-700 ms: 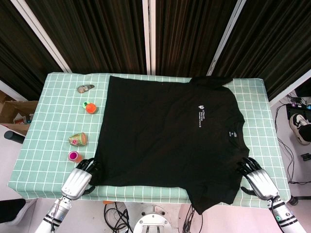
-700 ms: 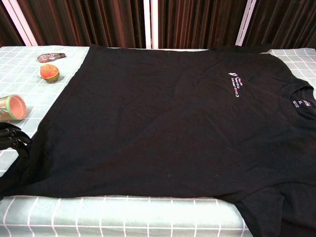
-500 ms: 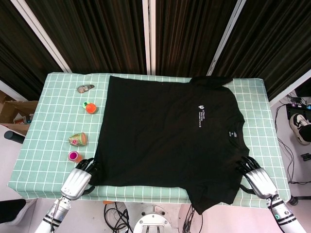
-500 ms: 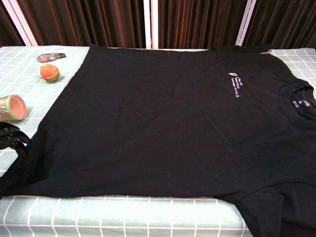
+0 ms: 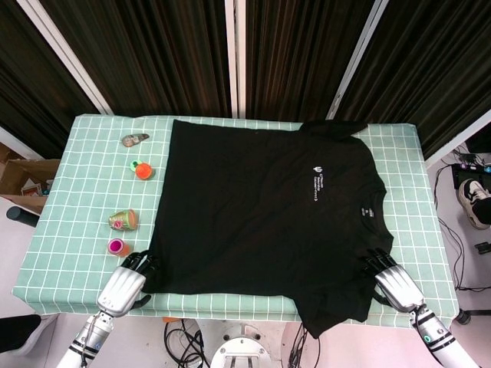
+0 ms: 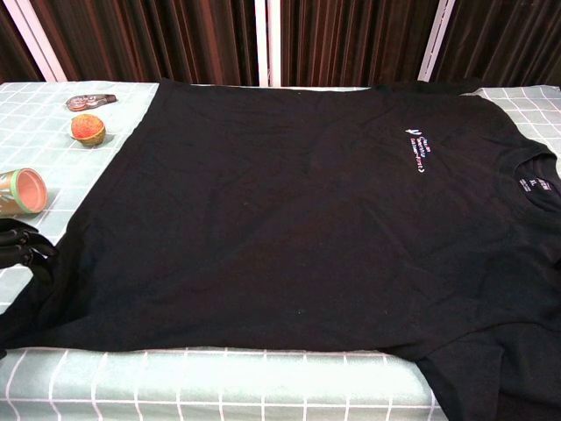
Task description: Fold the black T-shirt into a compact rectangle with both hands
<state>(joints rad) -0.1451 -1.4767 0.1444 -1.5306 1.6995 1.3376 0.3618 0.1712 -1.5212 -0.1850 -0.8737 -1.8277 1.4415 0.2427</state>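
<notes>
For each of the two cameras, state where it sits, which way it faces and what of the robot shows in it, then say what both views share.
Head view: sits high above the near edge, looking steeply down on the whole table and black T-shirt; shows the left hand and right hand at the shirt's near corners, plus both forearms.
Chest view: sits low at the near edge, looking across the shirt toward the dark curtain; only the left hand's dark fingers show.
Shared: the T-shirt, its white chest print, the orange ball, the tipped cup, the left hand.
</notes>
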